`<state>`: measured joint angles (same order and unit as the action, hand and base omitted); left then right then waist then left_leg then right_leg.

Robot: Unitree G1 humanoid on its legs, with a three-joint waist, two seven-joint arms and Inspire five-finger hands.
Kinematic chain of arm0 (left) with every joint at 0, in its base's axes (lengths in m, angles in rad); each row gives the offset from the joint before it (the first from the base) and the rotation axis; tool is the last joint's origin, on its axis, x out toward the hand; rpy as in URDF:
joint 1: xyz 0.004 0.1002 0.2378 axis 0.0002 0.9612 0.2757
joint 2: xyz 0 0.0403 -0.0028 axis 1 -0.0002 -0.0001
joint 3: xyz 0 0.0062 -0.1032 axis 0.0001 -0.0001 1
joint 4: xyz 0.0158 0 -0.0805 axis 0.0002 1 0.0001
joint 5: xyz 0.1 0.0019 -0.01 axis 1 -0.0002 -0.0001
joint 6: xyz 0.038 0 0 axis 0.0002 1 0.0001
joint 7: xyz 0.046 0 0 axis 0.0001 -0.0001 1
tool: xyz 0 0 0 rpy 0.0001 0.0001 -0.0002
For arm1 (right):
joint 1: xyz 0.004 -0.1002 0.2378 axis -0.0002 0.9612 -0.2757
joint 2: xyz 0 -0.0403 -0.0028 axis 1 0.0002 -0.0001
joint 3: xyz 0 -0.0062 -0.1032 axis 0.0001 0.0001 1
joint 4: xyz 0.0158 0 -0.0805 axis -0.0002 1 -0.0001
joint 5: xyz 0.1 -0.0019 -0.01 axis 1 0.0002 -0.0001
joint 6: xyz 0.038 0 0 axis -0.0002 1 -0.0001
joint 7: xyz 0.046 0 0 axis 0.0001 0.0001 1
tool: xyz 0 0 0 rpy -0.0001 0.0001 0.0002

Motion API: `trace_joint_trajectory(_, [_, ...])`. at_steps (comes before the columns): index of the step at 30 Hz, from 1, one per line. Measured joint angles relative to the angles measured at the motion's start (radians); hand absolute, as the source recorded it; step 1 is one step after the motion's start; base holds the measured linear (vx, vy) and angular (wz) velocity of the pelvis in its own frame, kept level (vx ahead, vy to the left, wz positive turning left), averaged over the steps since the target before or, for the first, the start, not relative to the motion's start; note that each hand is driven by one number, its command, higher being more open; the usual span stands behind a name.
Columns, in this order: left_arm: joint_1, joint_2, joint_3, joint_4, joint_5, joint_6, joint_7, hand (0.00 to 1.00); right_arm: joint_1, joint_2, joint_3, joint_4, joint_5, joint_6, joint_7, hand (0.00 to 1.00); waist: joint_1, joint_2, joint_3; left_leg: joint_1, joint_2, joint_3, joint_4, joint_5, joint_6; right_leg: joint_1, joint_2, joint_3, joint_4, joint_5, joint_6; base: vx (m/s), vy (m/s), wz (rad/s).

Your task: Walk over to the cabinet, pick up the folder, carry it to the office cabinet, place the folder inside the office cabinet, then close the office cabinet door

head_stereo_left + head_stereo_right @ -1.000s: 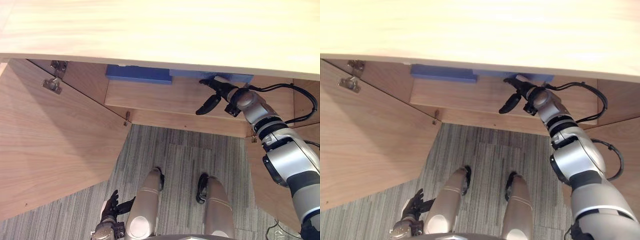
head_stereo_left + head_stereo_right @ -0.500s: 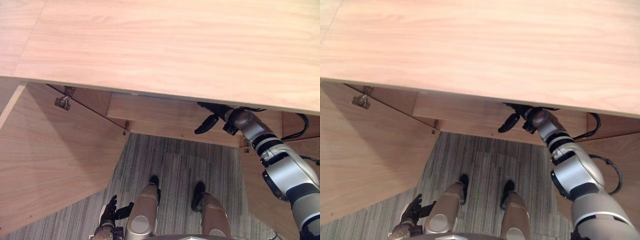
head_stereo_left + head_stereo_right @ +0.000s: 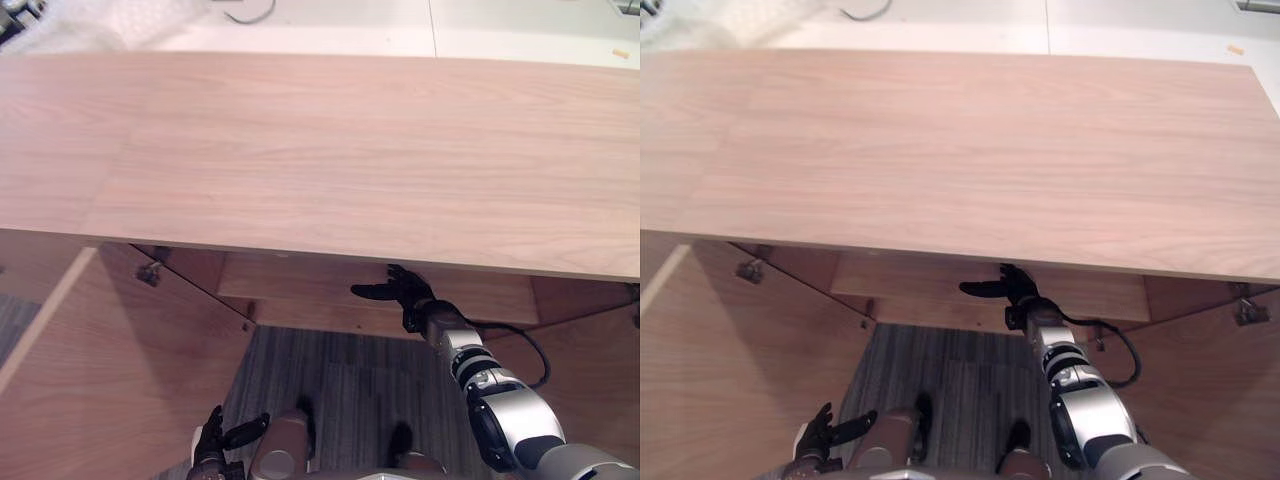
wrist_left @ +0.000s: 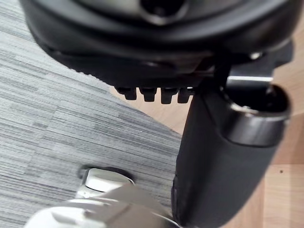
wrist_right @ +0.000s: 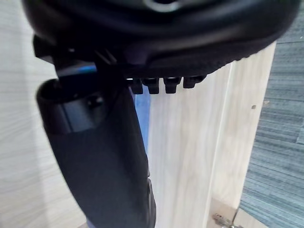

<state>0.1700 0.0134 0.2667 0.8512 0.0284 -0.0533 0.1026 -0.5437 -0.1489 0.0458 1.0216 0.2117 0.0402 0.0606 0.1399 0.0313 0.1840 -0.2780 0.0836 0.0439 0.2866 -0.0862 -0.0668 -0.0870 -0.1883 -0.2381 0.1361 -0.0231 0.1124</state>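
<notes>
The office cabinet's (image 3: 330, 150) broad, flat top of pale wood grain overhangs its open front and hides most of the inside. Its two doors stand swung out, the left door (image 3: 100, 380) wide and smooth, the right door (image 3: 1200, 380) at the cabinet's other side. Grey striped carpet (image 3: 340, 390) lies before it. A wooden shelf (image 3: 300, 290) shows just under the top's edge.

The right arm reaches up to that shelf. The right hand (image 3: 405, 293) is relaxed and holds nothing, its thumb stretched out sideways and its fingers tucked under the top. The left hand (image 3: 215, 440) hangs low by the left door, fingers spread.

Small metal hinges (image 3: 750, 268) sit inside the cabinet. The blue folder (image 5: 142, 114) shows as a thin strip on the shelf, beside the right thumb.
</notes>
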Motion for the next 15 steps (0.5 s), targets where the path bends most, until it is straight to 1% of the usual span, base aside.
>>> trace_joint_trajectory(1, [0.001,0.007,-0.003,0.0,0.002,0.0,0.0,1.0,0.004,0.016,-0.012,0.0,0.005,-0.003,-0.004,1.0,0.004,-0.01,-0.003,0.001,-0.007,0.004,-0.006,0.008,-0.005,-0.003,-0.009,-0.004,-0.002,0.004,0.004,0.05,0.121,-0.04])
trace_joint_trajectory(2, [-0.001,0.018,-0.006,0.003,0.003,-0.002,0.0,1.0,0.019,0.051,-0.031,0.003,0.009,-0.01,-0.007,1.0,0.003,-0.024,-0.011,0.006,-0.015,0.003,-0.012,0.008,-0.005,0.001,-0.015,-0.006,-0.004,0.006,0.005,0.04,0.057,-0.02])
trace_joint_trajectory(3, [-0.001,0.02,-0.005,0.005,0.003,-0.002,0.0,1.0,0.027,0.066,-0.034,0.009,0.008,-0.013,-0.008,1.0,0.003,-0.03,-0.014,0.013,-0.017,0.004,-0.016,0.008,-0.005,0.006,-0.017,-0.006,-0.005,0.006,0.005,0.01,0.046,0.02])
trace_joint_trajectory(4, [0.0,0.026,-0.005,0.015,0.004,-0.002,0.001,1.0,0.056,0.109,-0.037,0.04,0.007,-0.02,-0.009,1.0,0.006,-0.044,-0.025,0.045,-0.021,0.004,-0.03,0.008,-0.005,0.037,-0.018,-0.007,-0.019,0.006,0.005,0.0,0.0,0.0])
trace_joint_trajectory(7, [0.0,0.031,0.001,0.03,0.017,-0.002,0.0,1.0,0.095,0.153,-0.063,0.07,0.002,-0.02,-0.007,1.0,0.01,-0.054,-0.046,0.069,-0.022,0.004,-0.058,0.019,0.003,0.055,-0.015,-0.009,-0.037,0.006,0.005,-0.02,-0.019,-0.01])
trace_joint_trajectory(10, [0.0,0.029,0.026,0.043,0.024,-0.001,0.0,1.0,0.142,0.166,-0.089,0.114,-0.016,-0.018,-0.011,1.0,0.008,-0.064,-0.061,0.097,-0.035,0.0,-0.14,0.073,0.009,0.06,-0.02,-0.023,-0.063,-0.002,0.014,-0.1,-0.07,0.06])
trace_joint_trajectory(11, [0.0,0.028,0.031,0.052,0.026,-0.001,0.0,1.0,0.168,0.165,-0.128,0.122,-0.015,-0.018,-0.023,1.0,0.002,-0.063,-0.063,0.112,-0.044,-0.011,-0.189,0.109,0.011,0.058,-0.021,-0.04,-0.066,-0.008,0.018,-0.12,-0.056,0.19])
trace_joint_trajectory(14, [0.003,0.028,0.037,0.068,0.028,0.002,0.002,1.0,0.214,0.157,-0.166,0.131,-0.015,-0.016,-0.041,1.0,-0.006,-0.06,-0.068,0.157,-0.042,-0.036,-0.284,0.166,0.011,0.068,-0.016,-0.064,-0.062,-0.015,0.007,-0.12,-0.056,0.26])
trace_joint_trajectory(15, [0.004,0.028,0.04,0.068,0.033,0.002,0.001,1.0,0.233,0.153,-0.184,0.132,-0.015,-0.016,-0.045,1.0,-0.006,-0.064,-0.073,0.173,-0.037,-0.039,-0.321,0.185,0.008,0.07,-0.012,-0.066,-0.061,-0.016,0.006,-0.08,-0.026,0.09])
